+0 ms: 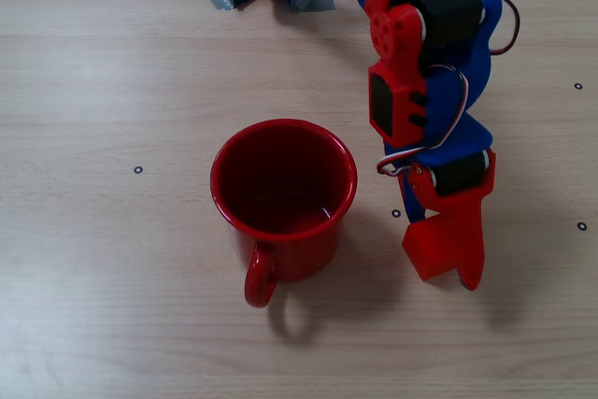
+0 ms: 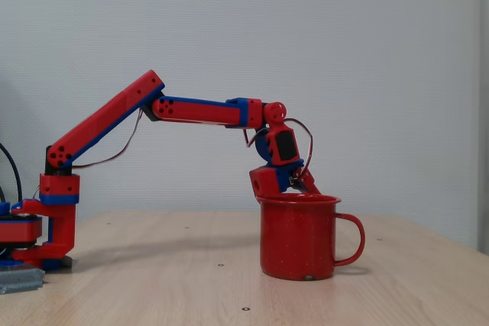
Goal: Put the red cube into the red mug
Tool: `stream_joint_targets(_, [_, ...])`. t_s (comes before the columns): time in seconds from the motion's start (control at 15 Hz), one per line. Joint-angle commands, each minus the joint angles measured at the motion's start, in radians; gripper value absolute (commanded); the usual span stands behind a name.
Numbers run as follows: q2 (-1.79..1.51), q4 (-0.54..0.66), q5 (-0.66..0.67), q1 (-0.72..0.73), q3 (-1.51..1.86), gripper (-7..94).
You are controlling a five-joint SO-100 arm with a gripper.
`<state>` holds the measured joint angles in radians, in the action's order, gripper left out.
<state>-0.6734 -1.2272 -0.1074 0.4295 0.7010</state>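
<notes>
Wooden table (image 1: 112,63) bears glossy red mug (image 1: 283,195).

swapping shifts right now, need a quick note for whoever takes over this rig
Pincer: down low near the table, to the right of the red mug in a fixed view; open or shut cannot be told.
Red mug: upright, handle toward the bottom edge of that view; inside looks empty.
Red cube: not visible in either fixed view; possibly hidden under the pincer.
Done: no cube seen in the mug.
Left: confirm the cube is gripped, lift it, release it into the mug.
</notes>
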Motion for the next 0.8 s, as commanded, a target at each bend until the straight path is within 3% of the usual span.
stream_joint_targets(0.0, [-0.061, 0.012, 0.028, 0.0, 0.005, 28])
stream_joint_targets(0.2, [-0.061, 0.015, 0.052, 0.003, 0.012, 14])
stream_joint_targets(0.27, [-0.063, 0.02, 0.06, 0.005, 0.012, 0])
stream_joint_targets(0.73, [-0.104, 0.032, 0.035, -0.006, 0.044, 0])
